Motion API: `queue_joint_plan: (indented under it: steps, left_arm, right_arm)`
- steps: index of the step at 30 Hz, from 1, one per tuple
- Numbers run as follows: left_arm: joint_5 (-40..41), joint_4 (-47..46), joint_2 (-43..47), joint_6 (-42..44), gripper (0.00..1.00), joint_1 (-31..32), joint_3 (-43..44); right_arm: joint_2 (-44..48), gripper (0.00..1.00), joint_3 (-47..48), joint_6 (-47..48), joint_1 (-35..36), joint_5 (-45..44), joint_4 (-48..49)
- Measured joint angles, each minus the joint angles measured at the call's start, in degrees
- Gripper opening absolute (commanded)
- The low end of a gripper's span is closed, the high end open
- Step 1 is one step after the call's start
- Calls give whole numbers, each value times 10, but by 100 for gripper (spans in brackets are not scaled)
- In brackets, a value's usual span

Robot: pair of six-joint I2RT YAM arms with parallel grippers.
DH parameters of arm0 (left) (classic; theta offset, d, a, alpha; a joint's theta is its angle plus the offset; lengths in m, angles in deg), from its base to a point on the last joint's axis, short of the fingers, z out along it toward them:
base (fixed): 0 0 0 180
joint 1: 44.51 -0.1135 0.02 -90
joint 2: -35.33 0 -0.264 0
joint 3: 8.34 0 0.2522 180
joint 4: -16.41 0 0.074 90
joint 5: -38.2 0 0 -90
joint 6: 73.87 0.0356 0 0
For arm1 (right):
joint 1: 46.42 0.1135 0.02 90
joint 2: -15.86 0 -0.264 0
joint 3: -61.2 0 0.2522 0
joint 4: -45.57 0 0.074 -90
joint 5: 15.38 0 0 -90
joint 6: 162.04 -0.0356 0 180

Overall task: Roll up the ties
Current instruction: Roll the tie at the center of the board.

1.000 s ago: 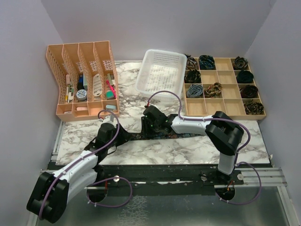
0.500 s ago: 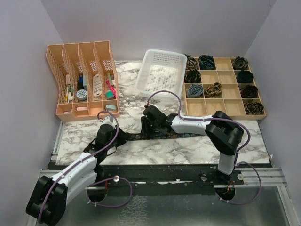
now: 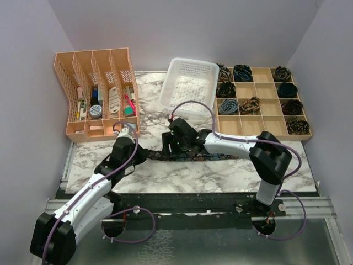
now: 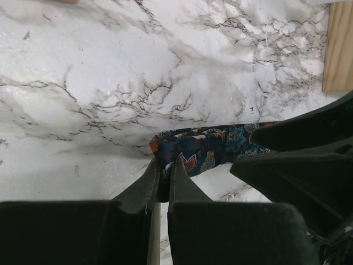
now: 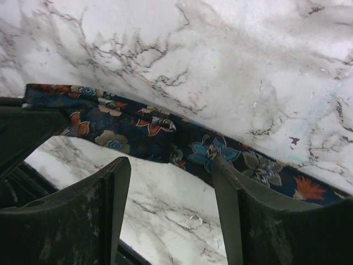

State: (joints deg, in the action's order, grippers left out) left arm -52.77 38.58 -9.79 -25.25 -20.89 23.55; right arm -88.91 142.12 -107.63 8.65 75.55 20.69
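Note:
A dark navy tie (image 3: 220, 157) with red and blue flowers lies stretched across the marble table (image 3: 220, 176). My left gripper (image 3: 142, 156) is shut on the tie's left end. In the left wrist view the tie (image 4: 207, 152) folds into the narrow slit between the fingertips of the left gripper (image 4: 164, 168). My right gripper (image 3: 168, 148) hovers over the same tie just right of the left one. In the right wrist view the right gripper (image 5: 171, 171) stands open, and the tie (image 5: 154, 130) runs past just beyond its fingertips (image 5: 223, 174), outside the gap between them.
A wooden compartment tray (image 3: 259, 117) at the back right holds several rolled ties. A white plastic basket (image 3: 190, 83) stands behind the grippers. An orange file organiser (image 3: 96, 94) with small items stands at the back left. The tray's wooden edge (image 4: 337, 49) shows in the left wrist view.
My left gripper has closed on the tie's end and moved a little farther from the near edge. My right gripper has opened wider and shifted slightly away from the near edge.

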Motion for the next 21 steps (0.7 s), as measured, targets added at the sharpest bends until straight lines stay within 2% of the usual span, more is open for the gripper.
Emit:
queue_joint_plan:
  steps: [13,21]
  left_arm:
    - [43,87,-17,28,0,3,59]
    - [97,129,-38,33,0,45,95]
  right_arm:
    - [89,69,-14,17,0,-32,-2]
    - [102,68,-52,16,-8,-32,7]
